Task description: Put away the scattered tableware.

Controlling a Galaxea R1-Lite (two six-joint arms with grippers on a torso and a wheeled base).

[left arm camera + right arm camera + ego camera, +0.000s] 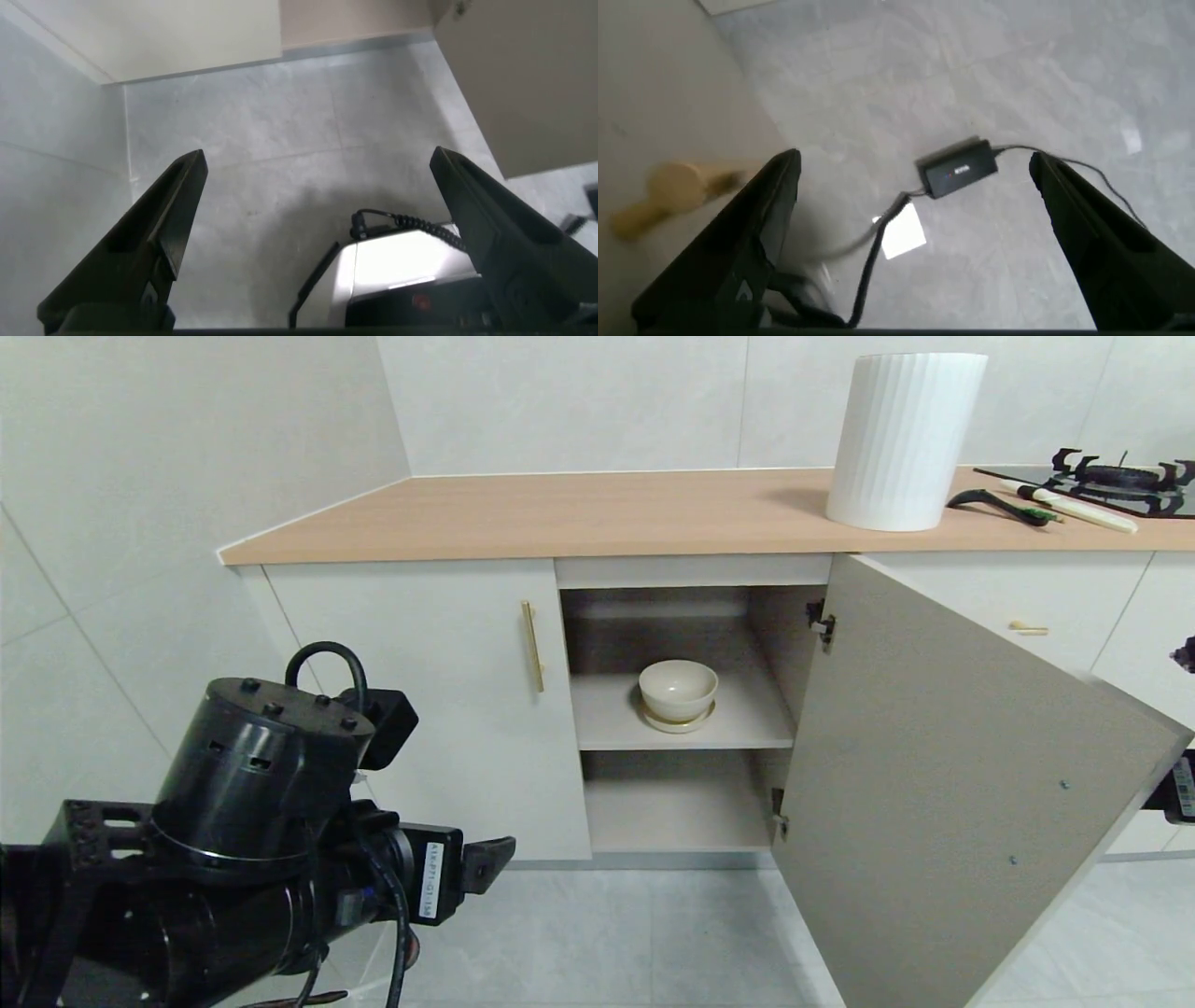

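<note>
The grey flat-panel cabinet door stands swung wide open, walling off any approach from the right. Just left of the door, the cabinet mouth faces the front unblocked. A cream ceramic bowl on a saucer takes the middle of the upper shelf.

My gripper hangs with its fingers spread wide above the tiled floor, where a black adapter lies with its cable. A gold handle juts from the door beside one finger.
</note>
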